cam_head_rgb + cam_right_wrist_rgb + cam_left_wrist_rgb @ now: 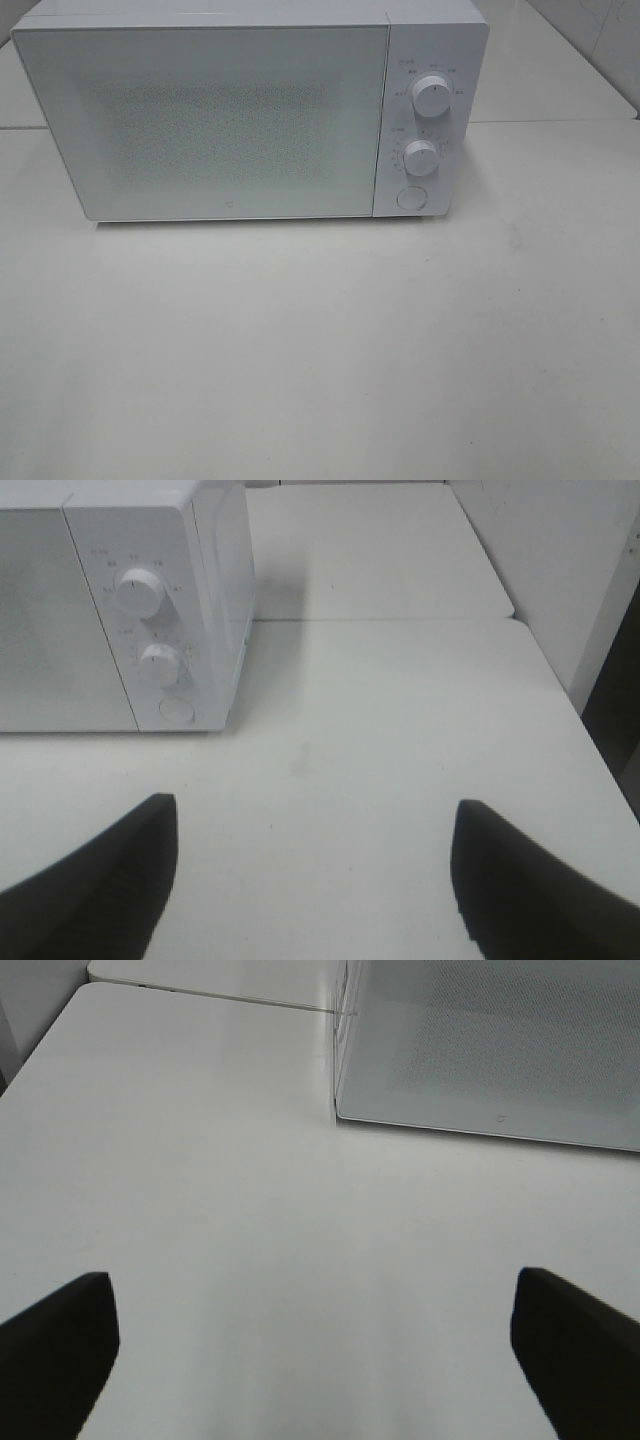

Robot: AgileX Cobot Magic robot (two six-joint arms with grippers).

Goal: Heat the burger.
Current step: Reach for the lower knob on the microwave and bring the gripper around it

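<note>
Unfortunately, the burger appeared in no view, so its place could not be told. One white microwave (pixel 230 120) stood toward the far edge of the desk (pixel 320 360), its one door (pixel 200 120) closed, with two knobs (pixel 432 95) and one round button (pixel 411 198). The left gripper (pixel 312 1295) and the right gripper (pixel 315 815) hovered over the desk before the microwave, each with two fingers spread wide, holding nothing.

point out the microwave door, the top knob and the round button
microwave door (pixel 215 120), exterior high view, middle of the panel
top knob (pixel 432 95), exterior high view, knob face
round button (pixel 411 197), exterior high view, its centre
</note>
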